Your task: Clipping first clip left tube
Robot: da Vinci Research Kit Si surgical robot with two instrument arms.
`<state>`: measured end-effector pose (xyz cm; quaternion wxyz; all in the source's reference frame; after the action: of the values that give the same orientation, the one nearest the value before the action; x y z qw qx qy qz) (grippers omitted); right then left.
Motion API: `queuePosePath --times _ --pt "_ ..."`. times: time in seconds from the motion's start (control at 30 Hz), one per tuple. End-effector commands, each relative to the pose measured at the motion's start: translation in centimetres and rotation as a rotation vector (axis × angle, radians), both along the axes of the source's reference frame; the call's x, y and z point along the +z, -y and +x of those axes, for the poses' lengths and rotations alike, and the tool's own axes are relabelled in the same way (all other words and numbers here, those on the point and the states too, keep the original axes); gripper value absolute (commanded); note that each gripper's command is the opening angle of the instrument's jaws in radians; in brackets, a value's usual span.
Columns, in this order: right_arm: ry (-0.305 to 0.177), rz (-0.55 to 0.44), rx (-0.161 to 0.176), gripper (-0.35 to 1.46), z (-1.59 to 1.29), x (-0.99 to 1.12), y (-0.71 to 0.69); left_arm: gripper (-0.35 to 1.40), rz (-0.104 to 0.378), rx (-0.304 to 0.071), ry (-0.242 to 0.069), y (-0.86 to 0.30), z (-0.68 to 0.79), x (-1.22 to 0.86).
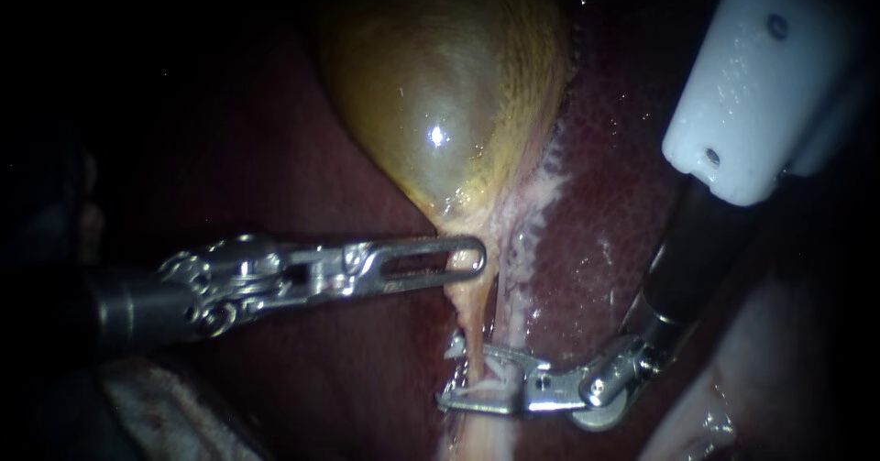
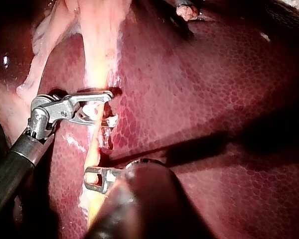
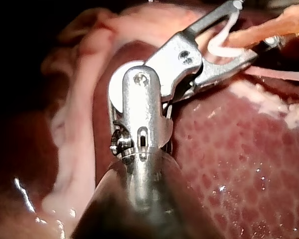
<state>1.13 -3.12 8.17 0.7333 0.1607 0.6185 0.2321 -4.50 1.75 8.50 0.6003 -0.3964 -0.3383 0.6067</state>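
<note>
Clip placement in hand: my right instrument [image 1: 451, 380] holds an open white clip [image 1: 495, 377] astride the left tube [image 1: 470, 331] below the gallbladder [image 1: 440, 104], whose neck my left instrument [image 1: 469, 259] grips; next, I judge, a square squeeze.

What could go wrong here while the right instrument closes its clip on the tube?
1. The open white clip in the right instrument lies close to the dark red liver; it might catch liver surface besides the pale yellowish tube.
2. The left instrument grips that thin tube below the yellow-green gallbladder; a strong pull may tear it.
</note>
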Motion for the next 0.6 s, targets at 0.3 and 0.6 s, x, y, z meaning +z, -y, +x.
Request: queuePosePath --times 0.3,0.6 --pt "0.002 0.002 -0.001 0.34 0.00 0.00 0.01 -0.35 0.000 0.000 0.000 0.00 0.00 0.00" --pt "0.001 0.000 -0.006 -0.06 -0.08 0.00 0.02 -0.35 0.000 0.000 0.000 0.00 0.00 0.00"
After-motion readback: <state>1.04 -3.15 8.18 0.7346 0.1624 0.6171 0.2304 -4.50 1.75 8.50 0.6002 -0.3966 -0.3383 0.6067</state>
